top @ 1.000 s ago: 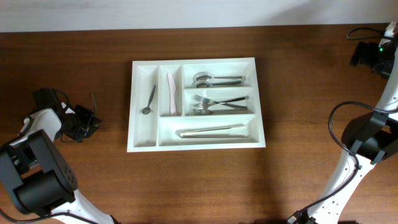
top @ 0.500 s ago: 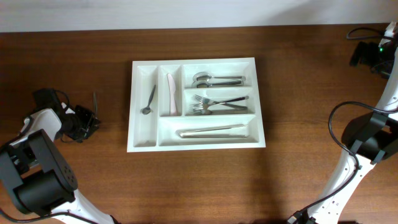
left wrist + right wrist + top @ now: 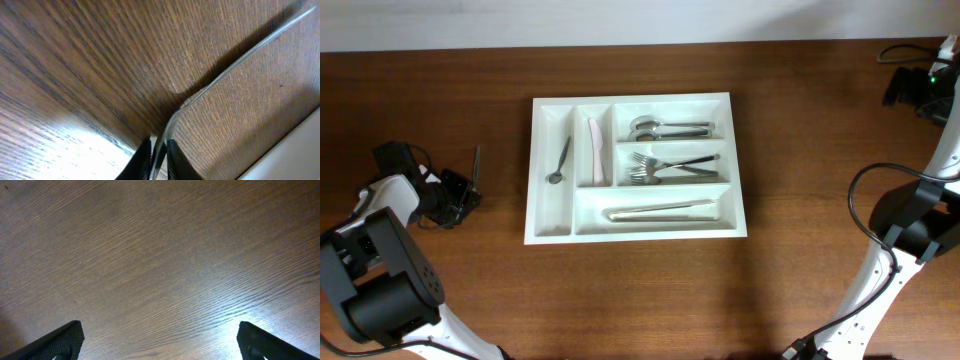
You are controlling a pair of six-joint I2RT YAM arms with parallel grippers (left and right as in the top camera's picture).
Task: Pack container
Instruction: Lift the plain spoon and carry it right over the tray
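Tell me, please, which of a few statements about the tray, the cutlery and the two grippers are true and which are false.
1. The forks lie in the middle long compartment of the tray. True.
2. The left gripper is open and empty. False: it is pinched shut on a thin metal utensil, out on the wood to the side of the tray.
3. A small spoon lies in the narrow compartment nearest the left arm. True.
4. The right gripper holds a knife. False: it is open above the wooden table, with nothing between its fingers.
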